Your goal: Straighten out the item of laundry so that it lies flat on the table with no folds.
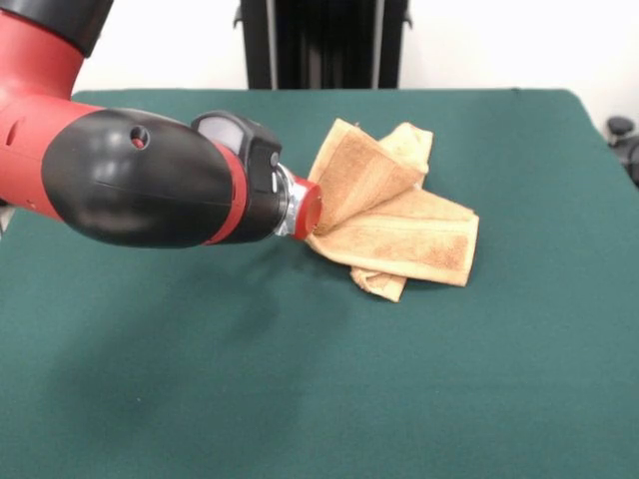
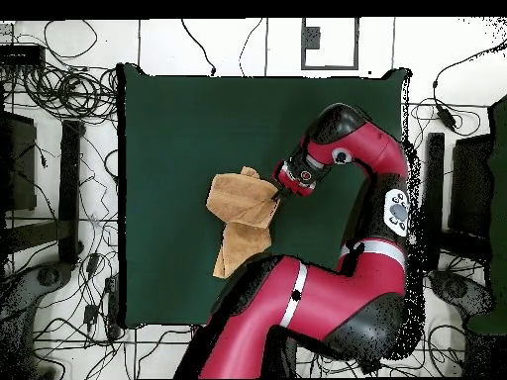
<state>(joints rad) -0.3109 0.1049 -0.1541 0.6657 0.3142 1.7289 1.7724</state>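
Observation:
The tan-orange towel (image 1: pixel 404 228) lies crumpled and folded over itself on the green table (image 1: pixel 300 389), right of centre in the front view. One flap stands up in a tent shape toward my gripper (image 1: pixel 316 224). The gripper reaches in low from the left and is shut on the towel's left edge, with its tips buried in the cloth. In the overhead view the towel (image 2: pixel 241 206) lies left of the gripper (image 2: pixel 278 194), a folded tail trailing toward the table's (image 2: pixel 178 119) near edge. No care tag shows.
My arm's black and red wrist (image 1: pixel 150 180) hangs over the table's left part in the front view. Black equipment (image 1: pixel 624 140) stands off the table's right edge. Cables and stands (image 2: pixel 59 178) surround the table in the overhead view.

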